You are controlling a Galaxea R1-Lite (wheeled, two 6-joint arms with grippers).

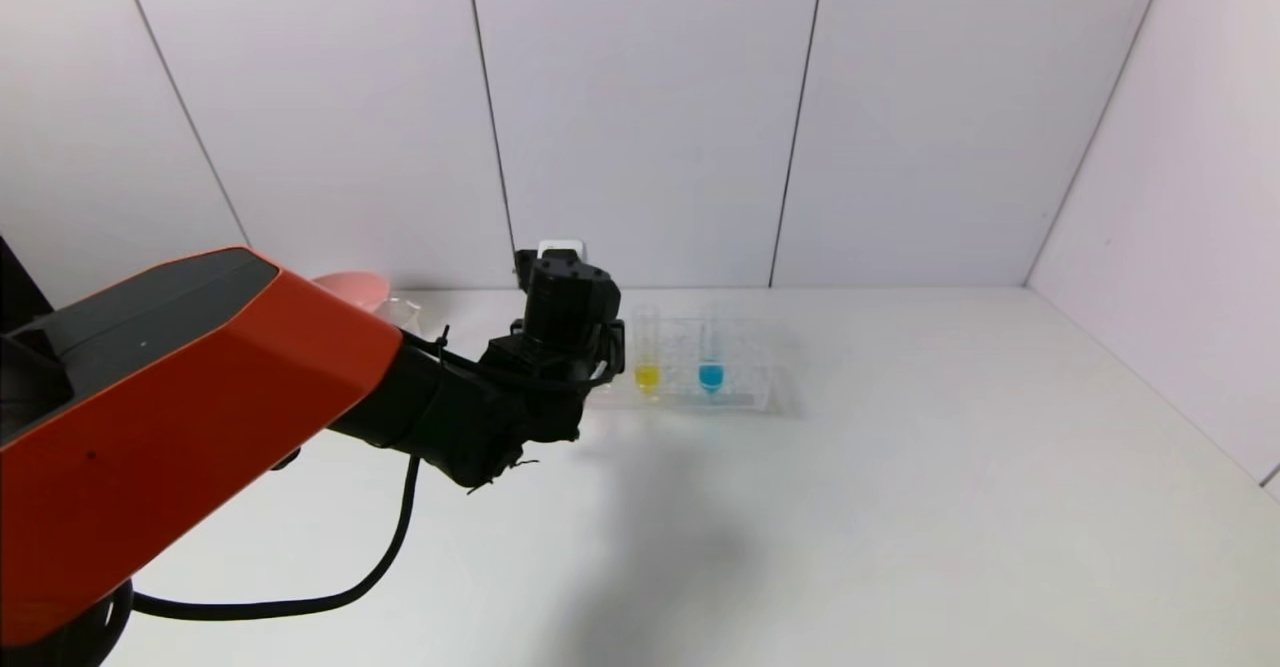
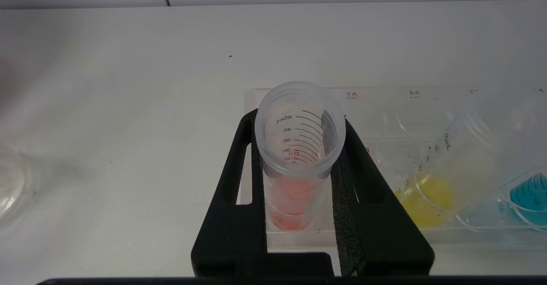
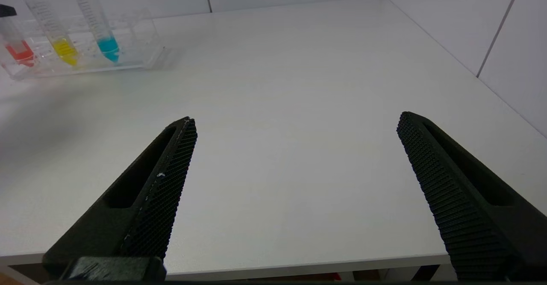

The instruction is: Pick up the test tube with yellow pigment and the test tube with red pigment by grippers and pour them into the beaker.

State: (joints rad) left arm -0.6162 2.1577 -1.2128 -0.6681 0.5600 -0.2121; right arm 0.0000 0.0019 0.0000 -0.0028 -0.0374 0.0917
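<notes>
The left gripper (image 2: 299, 182) squeezed the test tube with red pigment (image 2: 297, 157), which stood in the clear rack (image 2: 427, 233) beside the test tube with yellow pigment (image 2: 427, 199). A crooked lift could catch the rack and spill. The right gripper (image 3: 295, 182) waited wide apart, far away.

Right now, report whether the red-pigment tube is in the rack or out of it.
In. The test tube with red pigment stands upright in the clear rack, with the left gripper shut on it.
</notes>
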